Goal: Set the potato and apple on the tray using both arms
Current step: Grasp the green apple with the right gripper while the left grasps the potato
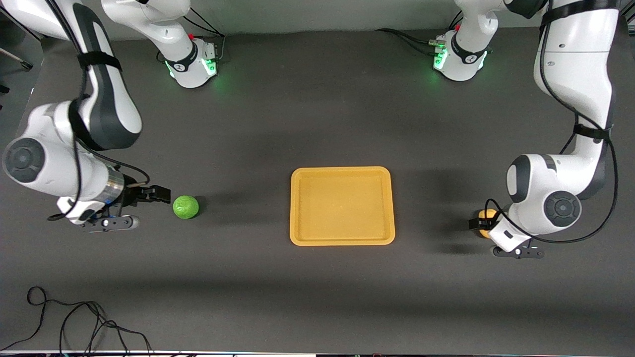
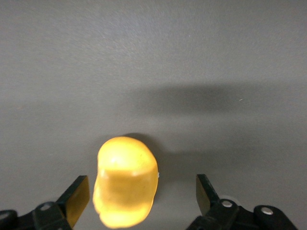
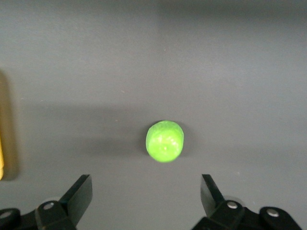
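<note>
The yellow-orange tray (image 1: 342,206) lies flat at the table's middle with nothing on it. The green apple (image 1: 185,207) sits on the table toward the right arm's end. My right gripper (image 1: 158,197) is raised beside it and open; in the right wrist view the apple (image 3: 164,141) lies just ahead of the gripper (image 3: 145,194), not between the fingers. The potato (image 1: 485,216) lies toward the left arm's end. My left gripper (image 1: 479,225) is open just above it; in the left wrist view the potato (image 2: 125,182) sits between the spread fingers (image 2: 76,197), closer to one.
Black cables (image 1: 74,322) lie loose at the table's edge nearest the front camera, toward the right arm's end. A sliver of the tray's edge (image 3: 1,160) shows in the right wrist view. Both arm bases (image 1: 193,62) stand at the edge farthest from the front camera.
</note>
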Robot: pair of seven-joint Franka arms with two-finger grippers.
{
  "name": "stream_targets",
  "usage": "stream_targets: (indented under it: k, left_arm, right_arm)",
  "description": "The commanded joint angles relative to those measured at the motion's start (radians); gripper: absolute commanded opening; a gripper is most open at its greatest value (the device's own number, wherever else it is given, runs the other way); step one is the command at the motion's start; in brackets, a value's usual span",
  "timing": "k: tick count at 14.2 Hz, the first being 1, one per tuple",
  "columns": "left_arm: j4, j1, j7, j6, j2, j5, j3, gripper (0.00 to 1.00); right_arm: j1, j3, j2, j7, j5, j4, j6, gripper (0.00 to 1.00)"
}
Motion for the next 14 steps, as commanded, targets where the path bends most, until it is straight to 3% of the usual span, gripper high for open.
stream_targets:
  k: [1, 4, 5, 7, 9, 14]
  left_arm:
    - [-0.055, -0.011, 0.011, 0.082, 0.01, 0.024, 0.012, 0.95]
    - [-0.072, -0.005, 0.011, 0.088, 0.009, 0.052, 0.012, 0.91]
    - [-0.072, -0.005, 0.011, 0.087, 0.01, 0.052, 0.012, 0.84]
    - [-0.07, -0.004, 0.012, 0.075, 0.006, 0.052, 0.012, 0.57]
    - [-0.058, -0.01, 0.011, 0.033, -0.014, 0.052, 0.012, 0.41]
    - [0.089, -0.082, -0.029, -0.285, -0.135, 0.015, 0.007, 0.38]
  right_arm:
    - [0.035, -0.002, -0.026, 0.03, -0.009, -0.131, 0.132, 1.0]
    - [0.037, -0.002, 0.054, 0.04, -0.02, -0.177, 0.236, 1.0]
    - [0.039, -0.003, 0.08, 0.04, -0.023, -0.182, 0.259, 1.0]
    - [0.037, -0.003, 0.118, 0.04, -0.049, -0.191, 0.301, 1.0]
    - [0.033, -0.008, 0.146, 0.042, -0.081, -0.208, 0.35, 1.0]
    - [0.031, -0.01, 0.227, 0.047, -0.083, -0.233, 0.454, 0.98]
